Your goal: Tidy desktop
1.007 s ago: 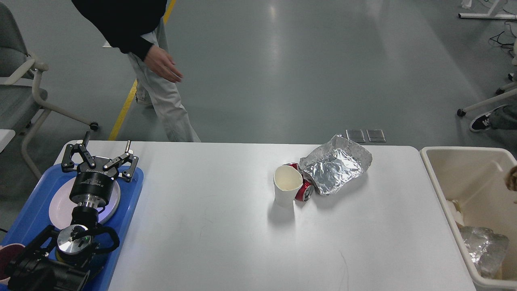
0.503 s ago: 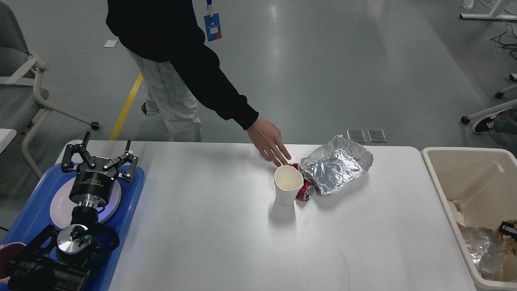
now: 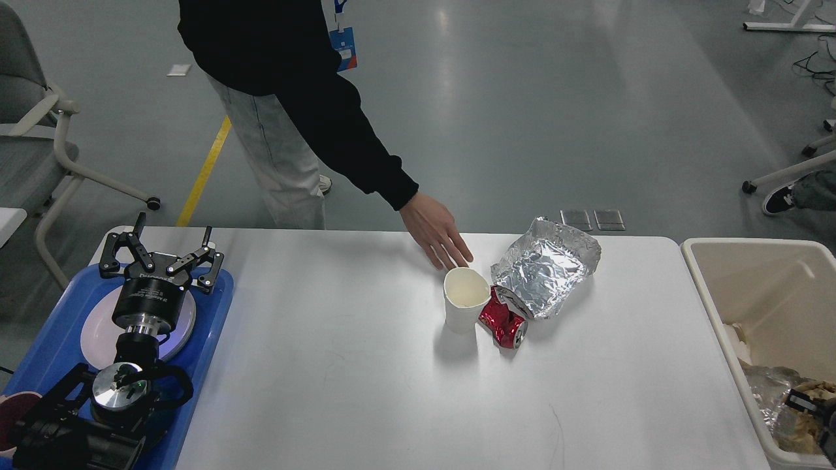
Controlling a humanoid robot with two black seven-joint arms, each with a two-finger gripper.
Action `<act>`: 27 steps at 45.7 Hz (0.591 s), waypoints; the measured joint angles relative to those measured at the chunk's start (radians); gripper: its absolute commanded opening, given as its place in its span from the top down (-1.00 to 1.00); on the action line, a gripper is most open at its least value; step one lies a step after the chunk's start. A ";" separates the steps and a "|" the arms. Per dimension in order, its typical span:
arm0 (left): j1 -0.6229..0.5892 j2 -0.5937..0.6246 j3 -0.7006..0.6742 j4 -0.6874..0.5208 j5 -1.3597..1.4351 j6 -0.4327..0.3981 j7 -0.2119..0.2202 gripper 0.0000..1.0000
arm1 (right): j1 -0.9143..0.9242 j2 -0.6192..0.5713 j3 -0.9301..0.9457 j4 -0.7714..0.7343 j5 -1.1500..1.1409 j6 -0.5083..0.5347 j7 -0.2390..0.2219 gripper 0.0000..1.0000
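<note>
The white desktop point(image 3: 366, 391) carries a white paper cup point(image 3: 464, 303) standing upright, a crushed red can point(image 3: 504, 323) lying right of it, and a crumpled sheet of foil point(image 3: 545, 267) behind the can. A person's hand point(image 3: 441, 238) reaches in just behind the cup. My left gripper point(image 3: 173, 228) is open and empty, above a white plate point(image 3: 98, 333) on the blue tray point(image 3: 209, 339) at the far left. A small dark part of my right gripper point(image 3: 802, 403) shows low in the cream bin point(image 3: 764, 274) beside brown crumpled stuff; its fingers cannot be told apart.
The cream bin stands off the desktop's right edge and holds crumpled foil point(image 3: 767, 388). The person stands behind the table's far edge, left of centre. A grey chair point(image 3: 39, 150) stands at the far left. A dark red dish point(image 3: 13, 408) sits at the tray's near left.
The person's hand has reached in and nudged things: the red can now lies further to the front right of the cup, and the foil has shifted slightly. The dark gripper part in the bin has moved lower.
</note>
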 measured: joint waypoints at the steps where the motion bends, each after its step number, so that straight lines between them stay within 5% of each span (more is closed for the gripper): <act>1: 0.000 0.000 0.000 0.000 0.000 0.000 0.000 -0.92 | 0.000 0.000 0.000 0.000 0.000 -0.004 0.001 -1.00; 27: 0.000 0.000 0.000 0.000 0.000 0.000 0.000 -0.93 | 0.014 -0.005 -0.004 0.016 -0.002 -0.006 0.005 -1.00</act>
